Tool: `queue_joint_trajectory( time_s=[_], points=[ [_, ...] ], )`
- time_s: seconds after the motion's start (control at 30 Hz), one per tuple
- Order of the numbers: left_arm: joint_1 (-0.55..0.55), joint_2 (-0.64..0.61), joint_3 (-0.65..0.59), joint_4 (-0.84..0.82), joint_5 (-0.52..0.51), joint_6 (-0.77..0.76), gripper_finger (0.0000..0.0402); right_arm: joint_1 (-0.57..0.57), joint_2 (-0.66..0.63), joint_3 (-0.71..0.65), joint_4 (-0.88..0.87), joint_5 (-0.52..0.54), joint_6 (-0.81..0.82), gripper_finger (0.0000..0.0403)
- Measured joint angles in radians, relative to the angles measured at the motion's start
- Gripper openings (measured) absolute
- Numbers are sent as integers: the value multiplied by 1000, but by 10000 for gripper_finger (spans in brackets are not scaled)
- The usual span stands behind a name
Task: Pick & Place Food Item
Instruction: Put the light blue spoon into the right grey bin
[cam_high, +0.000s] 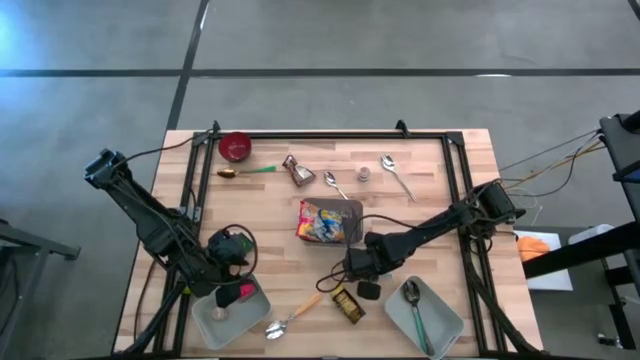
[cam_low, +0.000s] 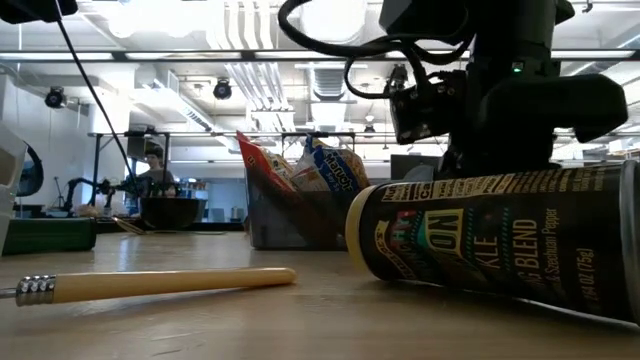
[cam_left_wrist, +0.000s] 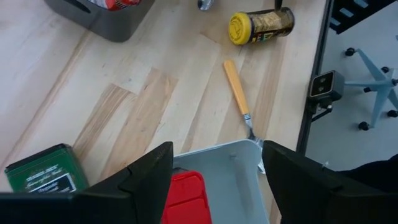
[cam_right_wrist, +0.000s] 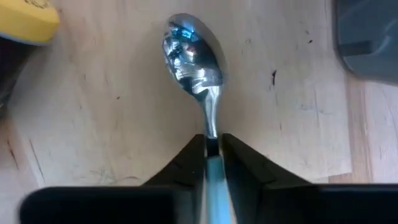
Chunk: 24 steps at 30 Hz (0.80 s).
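A: Left gripper (cam_high: 232, 290)?
B: Fingers spread, holding nothing, above the near-left grey plastic tray (cam_high: 205, 322) with the red block (cam_left_wrist: 185, 198) in it.
A: Right gripper (cam_right_wrist: 212, 148)?
B: Pinched on the neck of a shiny steel spoon with a pale blue handle (cam_right_wrist: 193, 59), bowl on the wooden table (cam_high: 430, 180), mid-table, right of the yellow-lidded spice jar (cam_high: 347, 304). Snack bin (cam_high: 330, 221) sits farther back.

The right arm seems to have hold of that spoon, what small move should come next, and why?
Probably a short straight lift. The right gripper has its jaws closed on the neck of the shiny metal spoon with a pale blue handle, whose bowl lies on the wooden table, close to the yellow-capped spice jar.
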Motion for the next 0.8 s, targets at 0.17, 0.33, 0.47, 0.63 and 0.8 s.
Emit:
queue_joint_trajectory(
  time_s=[0.17, 0.33, 0.47, 0.63, 0.8],
  points=[
    [0, 0, 0, -22, 0, 0, 249, 2, 0, 18, 4, -16, 5, 24],
    [0, 0, 0, -35, -1, 0, 249, 3, 0, 43, 0, -39, 48, 25],
    [1, 0, 0, -37, -3, 6, 249, 5, -3, 75, -20, -48, 131, 25],
    [1, 0, 0, -37, -3, 7, 249, 6, -13, 146, -87, -47, 216, 25],
    [1, 0, 0, -37, -3, 17, 249, 34, -39, 218, -177, -38, 321, 25]
  ],
)
